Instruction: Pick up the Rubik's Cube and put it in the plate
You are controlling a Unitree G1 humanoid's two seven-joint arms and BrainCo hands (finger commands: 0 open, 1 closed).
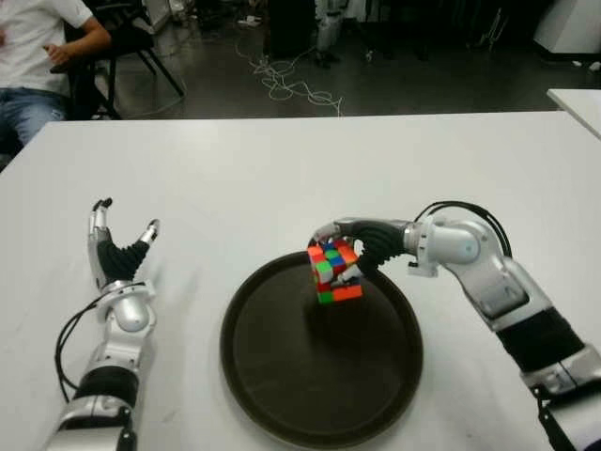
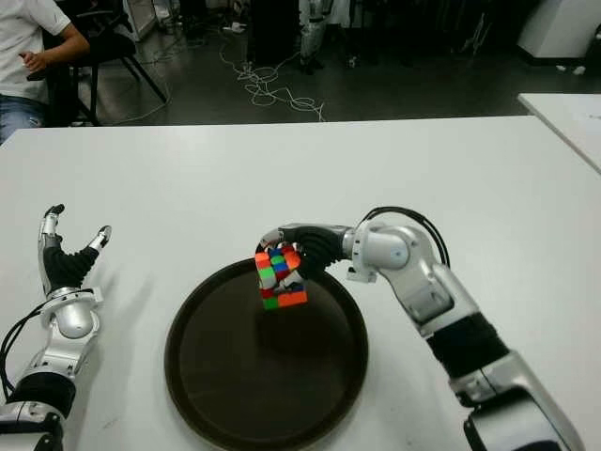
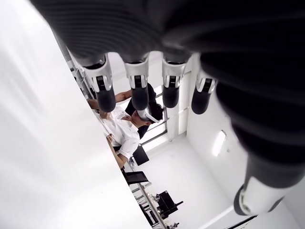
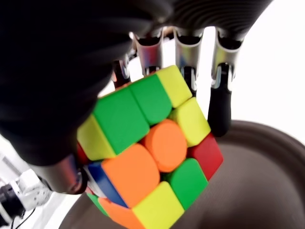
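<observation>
Right wrist view shows my right hand (image 4: pixel 143 95) clenched around the cube (image 4: pixel 152 152), fingers (image 4: pixel 220 102) down one side and the thumb on the other, with the dark plate (image 4: pixel 248 191) right below. In the eye views I hold the cube over the plate's far part, inside the rim, and it looks clear of the floor of the plate, though I cannot tell how close its lowest corner is. The carry looks done; the step in hand is the set-down. Next I judge I need to lower until the cube bears on the plate, then spread my fingers and lift away without dragging it. My left hand (image 1: pixel 120 254) shows out to the left of the plate over the counter (image 1: pixel 282 169), fingers spread and holding nothing.
</observation>
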